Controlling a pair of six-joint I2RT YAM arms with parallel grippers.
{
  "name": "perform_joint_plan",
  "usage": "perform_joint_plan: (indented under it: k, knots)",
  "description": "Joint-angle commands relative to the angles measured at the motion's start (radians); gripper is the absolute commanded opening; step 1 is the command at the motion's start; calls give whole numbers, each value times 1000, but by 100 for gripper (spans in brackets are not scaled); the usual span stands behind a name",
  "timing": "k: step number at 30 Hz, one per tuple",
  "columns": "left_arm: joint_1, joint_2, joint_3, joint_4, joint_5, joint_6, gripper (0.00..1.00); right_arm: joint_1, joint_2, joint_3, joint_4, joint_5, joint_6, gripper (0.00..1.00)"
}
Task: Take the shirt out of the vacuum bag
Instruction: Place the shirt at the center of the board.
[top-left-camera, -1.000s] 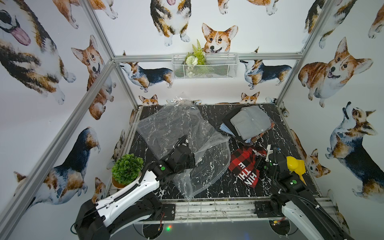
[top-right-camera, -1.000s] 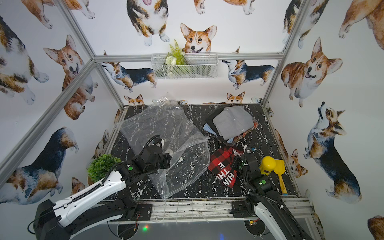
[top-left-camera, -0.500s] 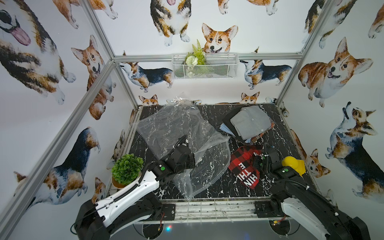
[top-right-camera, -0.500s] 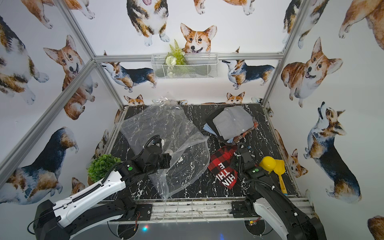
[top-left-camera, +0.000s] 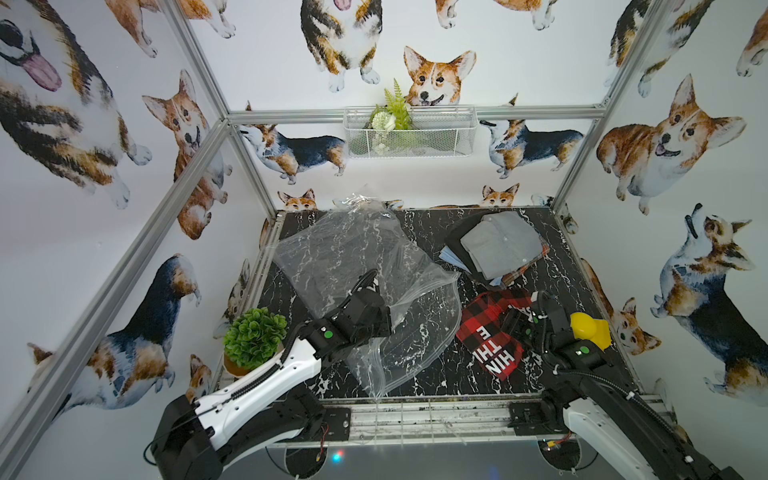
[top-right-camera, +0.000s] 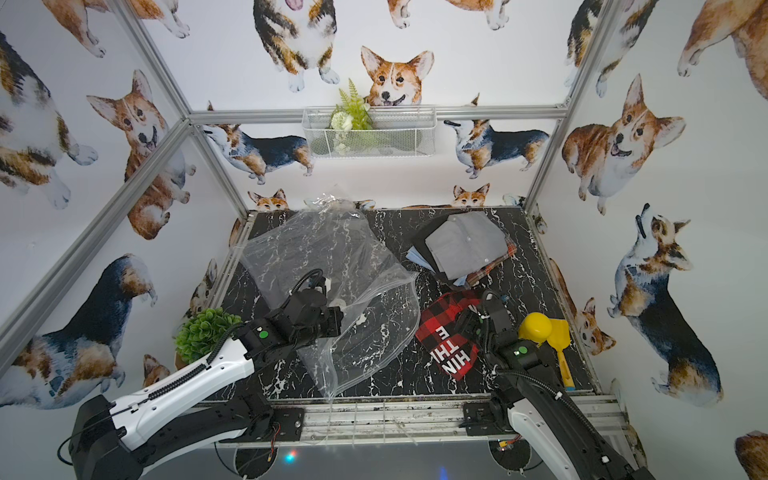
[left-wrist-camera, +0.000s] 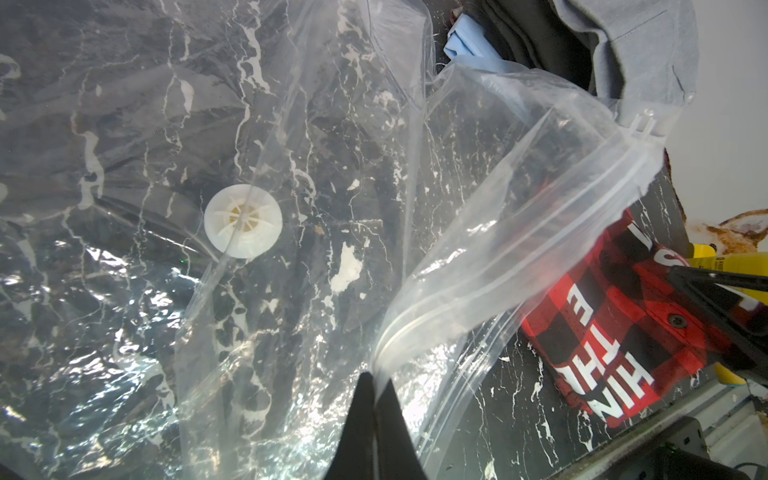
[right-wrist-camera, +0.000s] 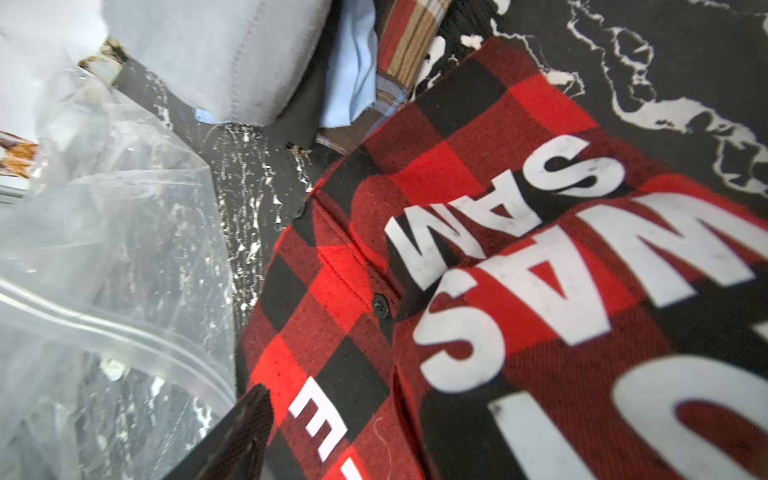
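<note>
The shirt (right-wrist-camera: 340, 291) runs past the right wrist view's edges, slightly blurred.

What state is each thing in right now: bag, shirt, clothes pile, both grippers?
vacuum bag: zip edge open, crumpled, looks empty.
red plaid shirt: out of the bag, lying beside it.
left gripper: shut on the bag's zip edge.
right gripper: open over the shirt, not gripping it.
folded clothes pile: stacked, grey shirt on top.

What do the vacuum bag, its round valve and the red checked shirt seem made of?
Vacuum bag: thin clear plastic film, glossy, crinkled, see-through. Valve: hard white plastic, moulded spokes. Shirt: woven cloth, probably flannel; matte, visible weave, printed white letters.
</note>
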Motion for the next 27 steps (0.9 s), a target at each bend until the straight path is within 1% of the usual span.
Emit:
perform_joint_plan:
  k: [1,7,13,17,20,24,27]
  knots:
    - [0,7,17,-10,0,11,0,0,-57,48,-115,-46,32,80]
    - [-1,25,31,-18,7,18,0,0,-110,78,-191,-106,68,82]
    - [-1,34,44,-31,12,24,0,0,-130,82,-264,-120,80,83]
    - [0,34,51,-45,7,34,0,0,-211,87,-335,-123,108,83]
    - [-1,34,54,-48,4,38,0,0,-262,119,-379,-131,124,83]
    - [0,38,57,-50,6,40,0,0,-278,198,-461,-133,123,83]
    - [-1,40,53,-49,4,39,0,0,-294,222,-490,-128,123,83]
